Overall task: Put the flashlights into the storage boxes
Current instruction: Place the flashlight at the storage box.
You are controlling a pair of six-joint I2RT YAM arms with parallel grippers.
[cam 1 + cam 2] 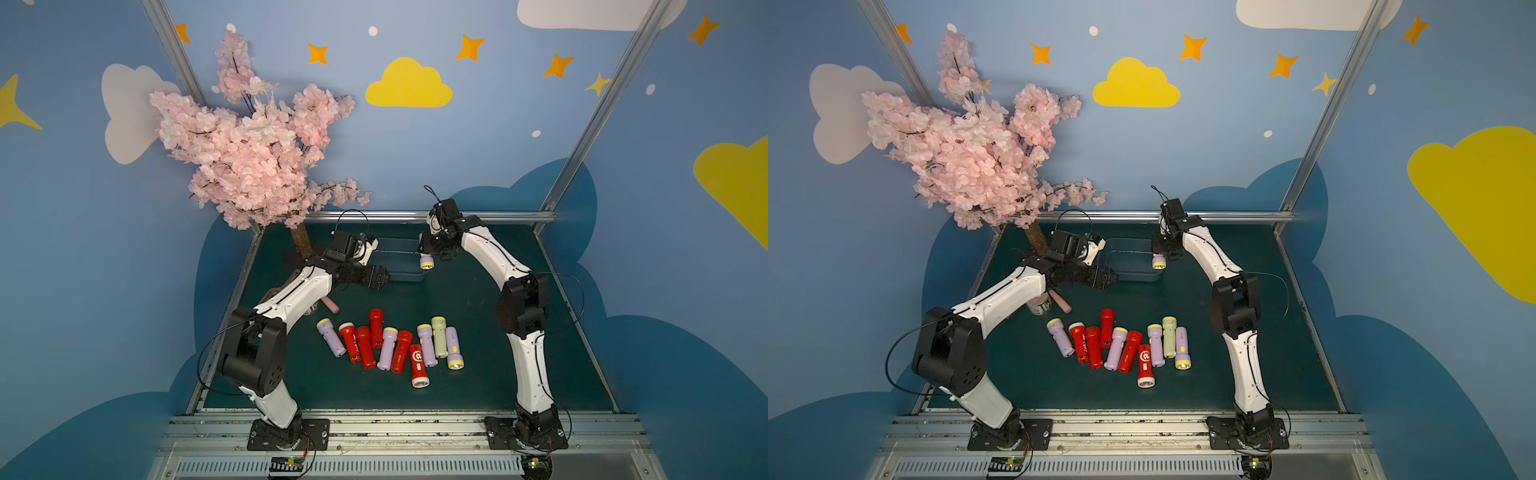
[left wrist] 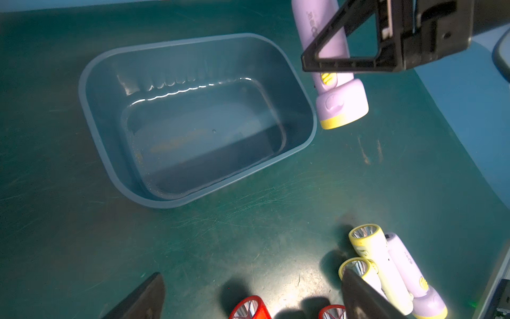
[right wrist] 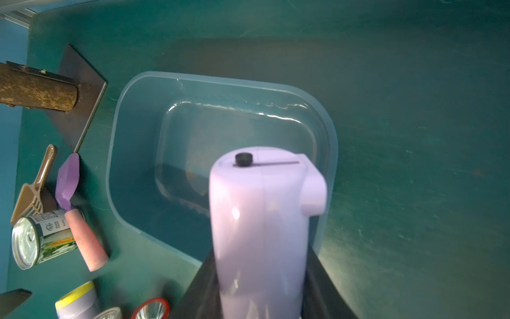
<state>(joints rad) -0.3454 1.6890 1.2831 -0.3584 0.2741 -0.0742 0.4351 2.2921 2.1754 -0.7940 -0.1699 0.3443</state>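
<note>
Green tabletop [image 1: 457,395] | our right gripper [image 1: 426,253] clenches lavender flashlight [image 1: 426,262], tub [image 1: 409,275] rim beneath fingers [image 2: 350,62] | we should centre before releasing | left gripper [image 1: 385,277] gapes, empty.

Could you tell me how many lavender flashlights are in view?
5 flashlights. One hangs head-down in the right gripper near the tub. Four lie in the table's row: the leftmost, one mid-row, two near its right end. None looks hidden.

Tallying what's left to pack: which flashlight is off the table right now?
The lavender flashlight in the right gripper, hanging head-down at the storage box rim; the others all lie on the table.
</note>
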